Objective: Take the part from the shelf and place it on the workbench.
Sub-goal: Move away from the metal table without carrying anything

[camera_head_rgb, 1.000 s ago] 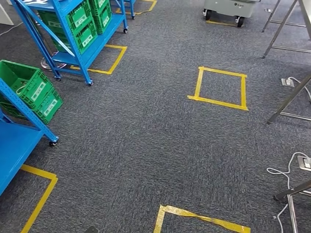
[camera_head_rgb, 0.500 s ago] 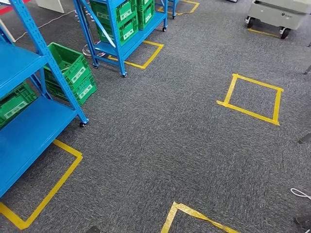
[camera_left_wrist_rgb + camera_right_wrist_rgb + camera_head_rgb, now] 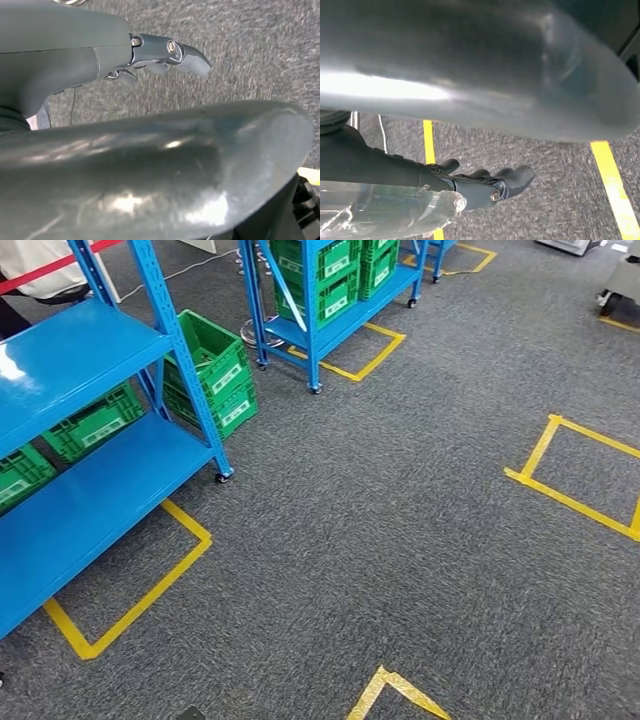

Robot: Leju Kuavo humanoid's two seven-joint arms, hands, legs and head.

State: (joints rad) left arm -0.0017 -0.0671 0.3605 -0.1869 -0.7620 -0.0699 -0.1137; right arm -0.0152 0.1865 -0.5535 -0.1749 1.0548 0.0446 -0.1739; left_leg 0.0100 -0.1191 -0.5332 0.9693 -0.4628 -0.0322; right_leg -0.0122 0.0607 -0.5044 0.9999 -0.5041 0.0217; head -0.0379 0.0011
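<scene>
Item one: a blue steel rack shelf on castors is standing at the left of the head view, with a yellow tape outline sticking out in front of it on the speckled grey carpet floor. We are seeing slotted green plastic crates with white labels sitting low behind its bottom board, and one open green crate just beyond its front post.

Item two: a second blue rack shelf is standing farther back, carrying more labelled green crates.

Item three: two more yellow tape outlines are lying on the carpet, one at the right and one corner at the near edge.

Item four: the left hand is hanging over carpet, its dark fingers stretching out straight with nothing between them.

Item five: the right hand is hanging over carpet and yellow tape, its fingers reaching out with a slight curl. A clear, crinkled plastic piece is lying against its near side; we cannot tell whether the hand is gripping it.

Item six: the part. We are not making it out on either shelf; the crates' contents are hidden, and we cannot tell whether the clear plastic piece belongs to it.
</scene>
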